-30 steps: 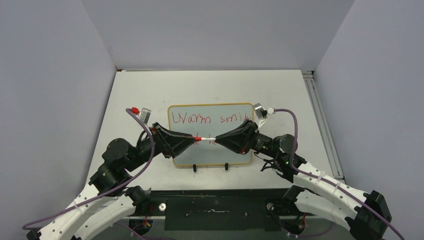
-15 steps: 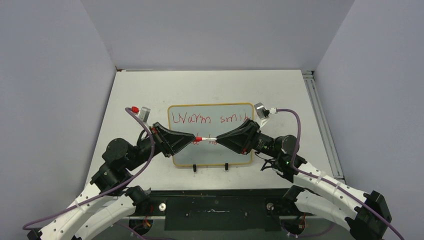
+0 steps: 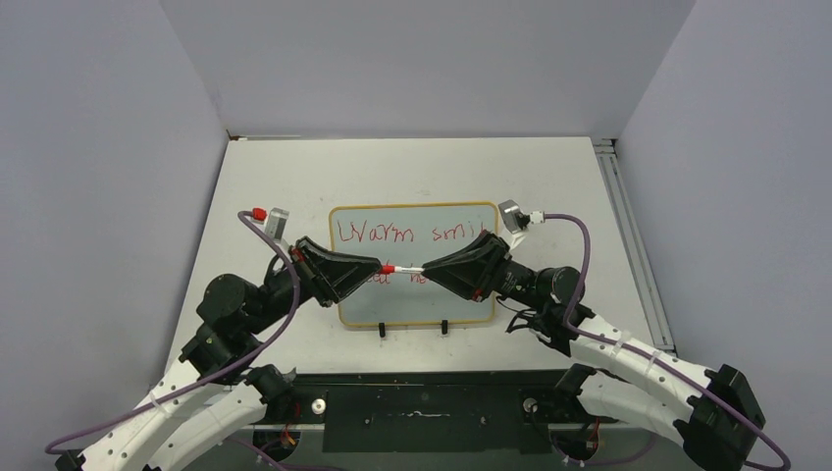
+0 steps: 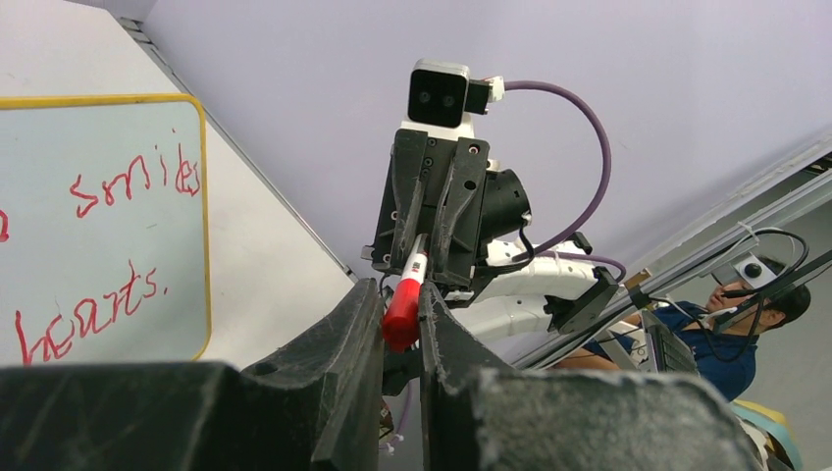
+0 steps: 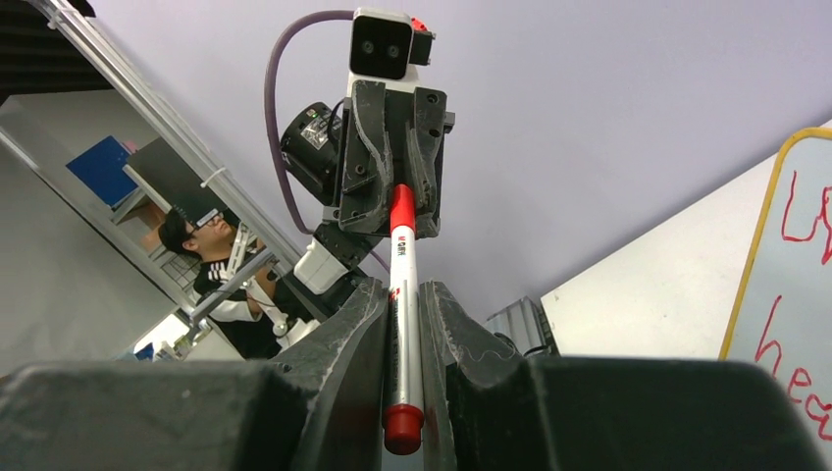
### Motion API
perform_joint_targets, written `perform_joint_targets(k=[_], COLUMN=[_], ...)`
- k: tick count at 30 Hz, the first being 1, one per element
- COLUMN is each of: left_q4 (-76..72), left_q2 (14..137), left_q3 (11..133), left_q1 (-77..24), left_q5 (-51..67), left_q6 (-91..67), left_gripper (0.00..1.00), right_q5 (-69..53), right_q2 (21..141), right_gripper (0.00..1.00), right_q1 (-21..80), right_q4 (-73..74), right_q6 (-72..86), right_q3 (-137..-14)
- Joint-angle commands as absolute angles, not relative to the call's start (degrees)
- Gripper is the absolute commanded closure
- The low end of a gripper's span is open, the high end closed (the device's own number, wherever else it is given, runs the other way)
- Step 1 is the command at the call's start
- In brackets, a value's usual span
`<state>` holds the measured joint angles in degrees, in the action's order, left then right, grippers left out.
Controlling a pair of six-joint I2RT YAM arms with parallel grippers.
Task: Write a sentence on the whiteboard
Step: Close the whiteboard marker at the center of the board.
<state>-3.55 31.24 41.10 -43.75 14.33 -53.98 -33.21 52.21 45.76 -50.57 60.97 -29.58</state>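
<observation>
A rectangular pale glossy whiteboard with rounded corners and a thin yellow-orange frame (image 3: 432, 299) stands upright in the middle of the light grey tabletop (image 3: 549, 186). Its long axis runs left to right and its two small black feet sit at the bottom edge. The thin red handwritten sentence (image 3: 378, 233) runs left to right along that long axis, with the tops of the letters toward the top edge. In the overhead view the first line shows "Warm smil" before the right arm covers the rest, and the second line is mostly hidden behind the arms. The left wrist view shows "smiles" and "hearts." near the board's right edge. In front of the board's centre a slim white-barrelled marker with a red cap (image 3: 402, 269) is held roughly level, its long axis parallel to the board's long edge. The capped end points left. The left gripper (image 3: 380, 267) has its jaws clenched on the red cap, and the right gripper (image 3: 428, 269) has its jaws clamped around the white barrel, so the two grippers face each other tip to tip
</observation>
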Motion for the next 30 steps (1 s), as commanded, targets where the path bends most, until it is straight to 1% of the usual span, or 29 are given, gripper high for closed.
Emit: perform_joint_targets(k=[1, 25, 30], left_q4=[-5.7, -7.3, -5.8], left_q2=[32.7, 35.3, 36.2], left_q3=[41.4, 39.3, 40.3], left_q1=[-44.1, -44.3, -44.3], left_q5=[18.8, 23.6, 24.0], left_q6=[-54.1, -53.9, -52.2], left_gripper=[1.00, 1.00, 1.00], right_q5=[-32.4, -31.4, -31.1], right_q2=[55.5, 59.2, 58.6], right_gripper=[0.95, 0.95, 0.95], right_q1=[47.6, 49.7, 49.8], right_q4=[-55.9, -56.6, -55.5], right_q6=[60.8, 58.5, 57.9], right_q3=[-30.7, -34.5, -34.5])
